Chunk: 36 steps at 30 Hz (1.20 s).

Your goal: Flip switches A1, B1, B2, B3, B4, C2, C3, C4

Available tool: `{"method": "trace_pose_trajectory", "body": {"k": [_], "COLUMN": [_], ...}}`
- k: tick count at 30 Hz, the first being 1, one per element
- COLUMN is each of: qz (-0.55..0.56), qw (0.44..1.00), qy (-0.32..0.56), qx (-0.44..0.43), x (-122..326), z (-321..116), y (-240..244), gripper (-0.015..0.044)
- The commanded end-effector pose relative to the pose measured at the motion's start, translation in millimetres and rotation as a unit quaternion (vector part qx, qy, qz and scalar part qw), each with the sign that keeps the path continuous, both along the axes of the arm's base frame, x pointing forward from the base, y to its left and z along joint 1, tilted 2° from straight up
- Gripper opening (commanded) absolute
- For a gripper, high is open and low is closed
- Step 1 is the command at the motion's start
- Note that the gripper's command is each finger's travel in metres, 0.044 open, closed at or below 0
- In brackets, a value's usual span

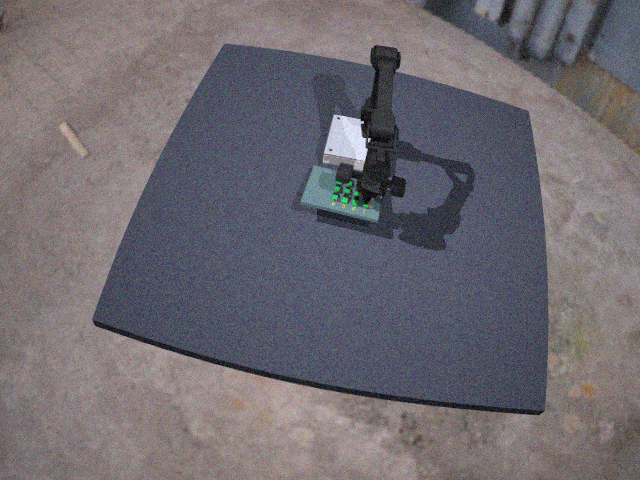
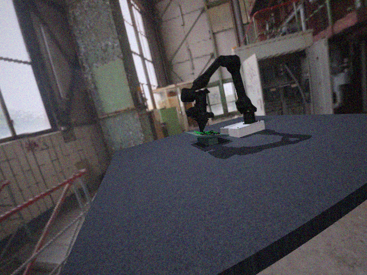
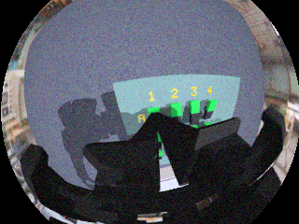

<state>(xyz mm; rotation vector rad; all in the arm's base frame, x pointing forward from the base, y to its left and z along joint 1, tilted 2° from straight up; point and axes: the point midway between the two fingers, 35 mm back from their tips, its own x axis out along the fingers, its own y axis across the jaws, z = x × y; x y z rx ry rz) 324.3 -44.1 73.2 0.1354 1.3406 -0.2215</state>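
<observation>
Twelve or so green rocker switches (image 1: 345, 192), on the pale panel (image 1: 314, 190) resting on the tabletop (image 1: 258, 268) before the arm's base, are judged stiff and pivoted, best pressed, not grasped, at each raised end by the closed, empty hand (image 1: 367, 197).

A dark blue-grey desk (image 1: 258, 258) stands on a worn concrete floor (image 1: 77, 387). A small pale stick (image 1: 72, 139) lies on the floor, well apart from the desk. Tall windows (image 2: 18, 89), a mottled pillar (image 2: 103, 74) and red railings (image 2: 44, 195) surround it.
</observation>
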Motion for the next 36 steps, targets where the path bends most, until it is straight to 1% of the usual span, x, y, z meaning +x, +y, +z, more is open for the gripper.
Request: {"method": "trace_pose_trajectory", "body": {"k": [1, 36], "qz": [0.002, 0.002], "qw": [1.0, 1.0], "qy": [0.001, 0.001], "qx": [-0.001, -0.001], "x": [0.5, 1.6], "z": [-1.6, -6.1], "y": [-0.3, -0.7], "gripper": [0.0, 0.0]}}
